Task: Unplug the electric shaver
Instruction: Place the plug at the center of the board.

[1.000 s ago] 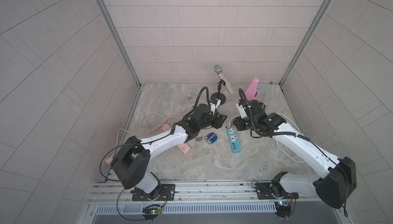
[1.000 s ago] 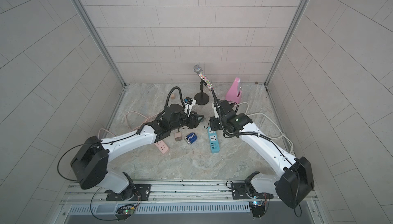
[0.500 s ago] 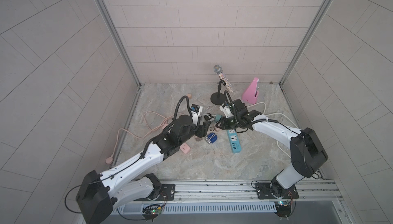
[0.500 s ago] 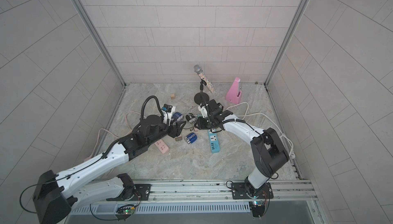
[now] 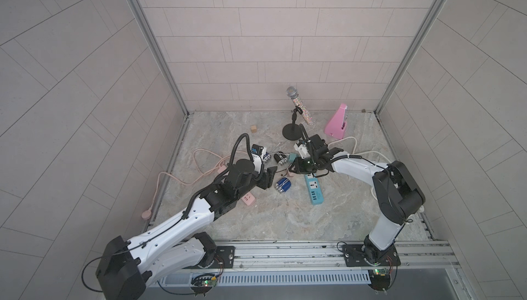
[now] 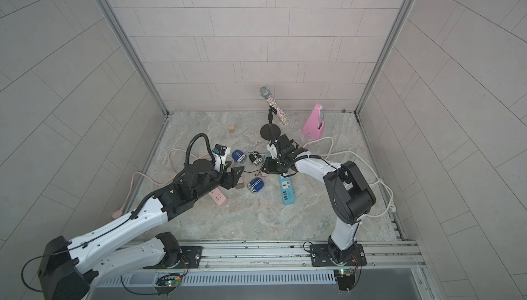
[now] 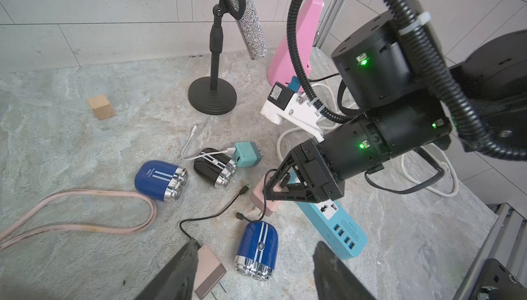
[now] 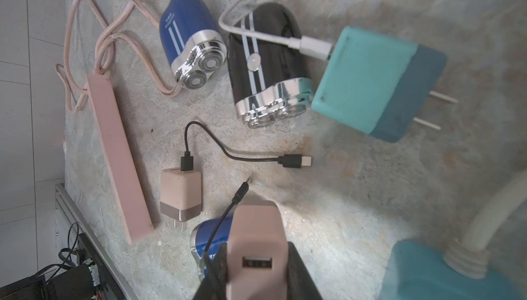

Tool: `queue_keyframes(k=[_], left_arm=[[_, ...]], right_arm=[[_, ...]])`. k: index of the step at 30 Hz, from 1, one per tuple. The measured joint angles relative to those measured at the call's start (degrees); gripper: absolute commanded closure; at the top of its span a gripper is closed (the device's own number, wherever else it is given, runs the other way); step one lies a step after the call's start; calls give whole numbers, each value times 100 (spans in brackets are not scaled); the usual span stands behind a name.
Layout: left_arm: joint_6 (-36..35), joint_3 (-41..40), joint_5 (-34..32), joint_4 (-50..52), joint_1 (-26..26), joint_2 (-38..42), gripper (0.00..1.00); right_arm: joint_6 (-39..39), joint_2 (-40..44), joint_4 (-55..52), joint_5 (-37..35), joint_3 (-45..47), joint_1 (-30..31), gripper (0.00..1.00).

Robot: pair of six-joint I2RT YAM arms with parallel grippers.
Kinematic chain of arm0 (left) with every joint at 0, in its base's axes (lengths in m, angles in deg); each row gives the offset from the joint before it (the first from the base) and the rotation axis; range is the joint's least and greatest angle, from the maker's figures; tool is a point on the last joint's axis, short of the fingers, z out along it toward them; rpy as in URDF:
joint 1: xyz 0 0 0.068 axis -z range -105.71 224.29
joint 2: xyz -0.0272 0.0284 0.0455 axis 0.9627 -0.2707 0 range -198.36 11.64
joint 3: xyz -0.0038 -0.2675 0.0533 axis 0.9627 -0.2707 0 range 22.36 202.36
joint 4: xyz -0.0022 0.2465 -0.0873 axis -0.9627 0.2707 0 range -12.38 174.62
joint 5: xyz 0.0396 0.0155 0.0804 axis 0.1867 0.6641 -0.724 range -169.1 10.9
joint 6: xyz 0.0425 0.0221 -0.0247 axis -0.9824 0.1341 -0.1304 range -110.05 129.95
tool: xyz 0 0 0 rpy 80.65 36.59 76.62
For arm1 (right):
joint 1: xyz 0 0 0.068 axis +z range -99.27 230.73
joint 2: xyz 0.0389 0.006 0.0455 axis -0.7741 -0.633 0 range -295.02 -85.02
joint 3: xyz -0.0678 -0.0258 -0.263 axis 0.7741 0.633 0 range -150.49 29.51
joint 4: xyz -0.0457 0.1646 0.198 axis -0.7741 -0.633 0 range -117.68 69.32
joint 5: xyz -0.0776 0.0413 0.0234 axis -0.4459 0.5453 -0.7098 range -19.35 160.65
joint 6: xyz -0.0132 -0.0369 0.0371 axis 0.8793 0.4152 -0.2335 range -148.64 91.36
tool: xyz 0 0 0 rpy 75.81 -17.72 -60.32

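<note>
A blue electric shaver point(image 7: 258, 245) point(image 5: 283, 185) point(image 6: 255, 185) lies on the stone floor with its steel heads toward the front. My left gripper point(image 7: 256, 255) point(image 5: 268, 177) hovers to the left of it, open, short of it, with nothing held. A loose black cable end point(image 7: 240, 216) lies at the shaver's rounded end, not inserted. My right gripper point(image 8: 256, 267) point(image 7: 273, 190) point(image 5: 295, 167) is shut on a pink charger adapter point(image 8: 256, 235) point(image 7: 263, 200), whose USB port shows empty. The black cable point(image 8: 225, 216) trails past one of its fingers.
Behind lie a black shaver point(image 7: 215, 167) point(image 8: 266, 59), a second blue shaver point(image 7: 159, 180) and a teal adapter point(image 7: 245, 154) with a white cable. A teal power strip point(image 7: 333, 227), pink power strip point(image 8: 119, 153), tan adapter point(image 7: 208, 267), microphone stand point(image 5: 291, 133), pink metronome point(image 5: 338, 123) and wooden cube point(image 5: 253, 128) stand around.
My left gripper has drawn back toward the front left and opened wider. My right gripper shifted left with the pink adapter, then held still.
</note>
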Motion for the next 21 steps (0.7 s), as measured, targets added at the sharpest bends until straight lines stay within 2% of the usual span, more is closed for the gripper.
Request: queue_keyframes(k=[6,14,21], left_arm=[[4,-17,11,-13,0,-50,31],[39,-55,55,-39,0,-170,31],[44,-55,55,-55,0,-175,31]], right_arm=[[111,-205,-125,-48,-7,-52,66],[334,-203,-605,-433,-9,-59,44],[431,-140,-815,-664,-9,-83,38]])
